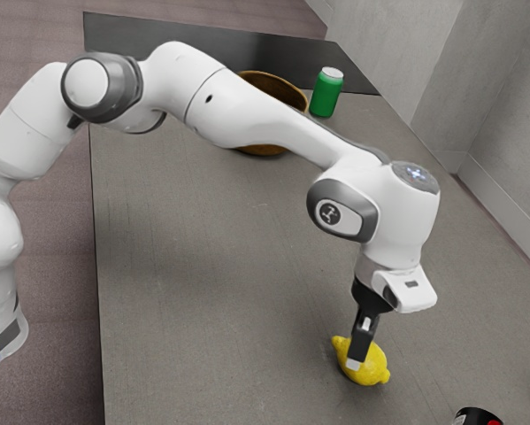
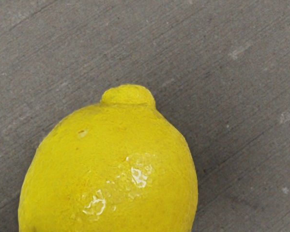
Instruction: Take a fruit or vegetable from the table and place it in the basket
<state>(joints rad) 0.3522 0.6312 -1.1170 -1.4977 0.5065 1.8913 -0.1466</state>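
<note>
At the upper middle of the exterior view sits the brown basket [image 1: 278,87]; farther right and low, the claw [image 1: 357,361] is down over the middle of the lemon [image 1: 371,364], which lies on the desk [image 1: 203,266], its long axis slanting from upper left to lower right. A squeeze across that axis should suit it. How far open the claw is, or whether it has hold, I can't tell. The lemon is plump, bright yellow, dimpled and glossy, with knobbed ends.
</note>
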